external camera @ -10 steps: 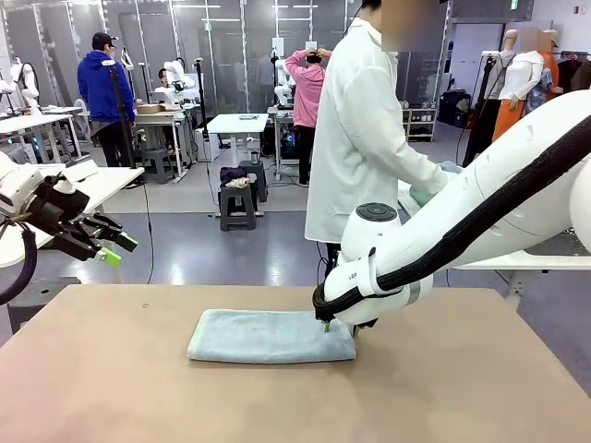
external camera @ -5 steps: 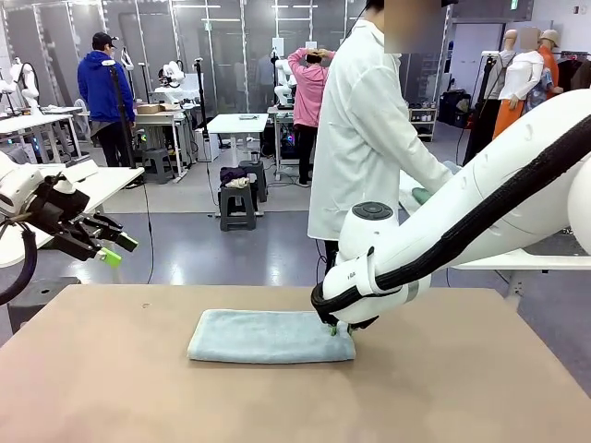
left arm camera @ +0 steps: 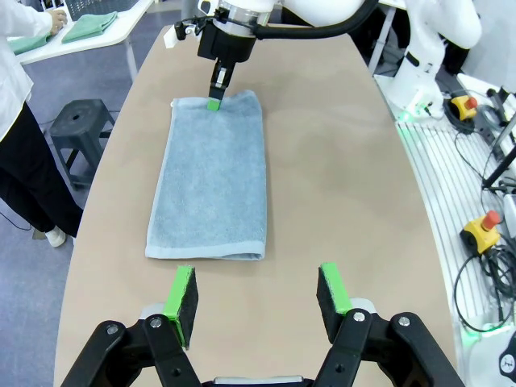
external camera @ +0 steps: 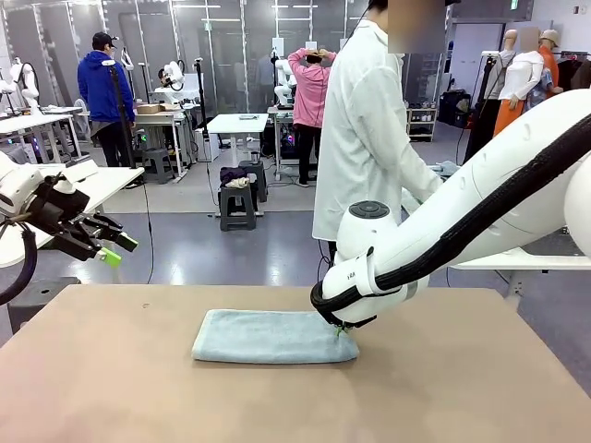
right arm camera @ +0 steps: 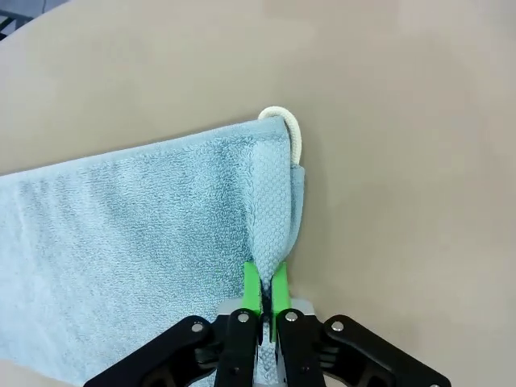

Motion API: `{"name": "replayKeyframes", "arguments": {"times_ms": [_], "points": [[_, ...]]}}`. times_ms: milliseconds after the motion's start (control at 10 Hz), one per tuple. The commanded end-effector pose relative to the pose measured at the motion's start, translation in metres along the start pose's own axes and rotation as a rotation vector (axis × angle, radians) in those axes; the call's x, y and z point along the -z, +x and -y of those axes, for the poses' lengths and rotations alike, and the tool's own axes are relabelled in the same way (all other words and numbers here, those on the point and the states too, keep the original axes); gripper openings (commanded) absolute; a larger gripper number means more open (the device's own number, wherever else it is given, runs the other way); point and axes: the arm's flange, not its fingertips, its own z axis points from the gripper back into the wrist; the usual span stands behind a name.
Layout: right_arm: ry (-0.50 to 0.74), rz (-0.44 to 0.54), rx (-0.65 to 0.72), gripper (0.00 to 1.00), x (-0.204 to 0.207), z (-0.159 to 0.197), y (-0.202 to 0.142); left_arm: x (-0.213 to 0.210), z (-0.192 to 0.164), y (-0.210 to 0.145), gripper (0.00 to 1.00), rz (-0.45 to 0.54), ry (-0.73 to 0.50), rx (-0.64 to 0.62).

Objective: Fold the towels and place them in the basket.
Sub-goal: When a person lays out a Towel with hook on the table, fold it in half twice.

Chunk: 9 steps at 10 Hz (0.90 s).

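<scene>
Your right claw (right arm camera: 264, 278) is clenched on the towel (external camera: 272, 337), green pads pinching the hemmed short edge at its right end. The towel lies as a long flat strip near the middle of the tan surface (external camera: 462, 388). A white loop tag (right arm camera: 286, 125) sticks out at the corner just past the grip. Your left claw (left arm camera: 256, 289) hangs released, jaws wide and holding nothing, raised well apart from the towel's left end. A person in a white coat (external camera: 369, 138) stands at the far side.
</scene>
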Motion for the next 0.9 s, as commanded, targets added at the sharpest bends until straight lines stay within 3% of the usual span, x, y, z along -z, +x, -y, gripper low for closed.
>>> {"name": "replayKeyframes", "arguments": {"times_ms": [0,800], "points": [[-0.047,0.001,0.023,0.0,0.008,0.002,0.0,-0.001,0.001,0.003,0.75,-0.016,0.004,-0.002],[-0.022,0.034,-0.018,0.0,-0.051,0.083,-0.003,-0.001,0.001,0.003,0.75,-0.016,0.004,-0.002]]}}
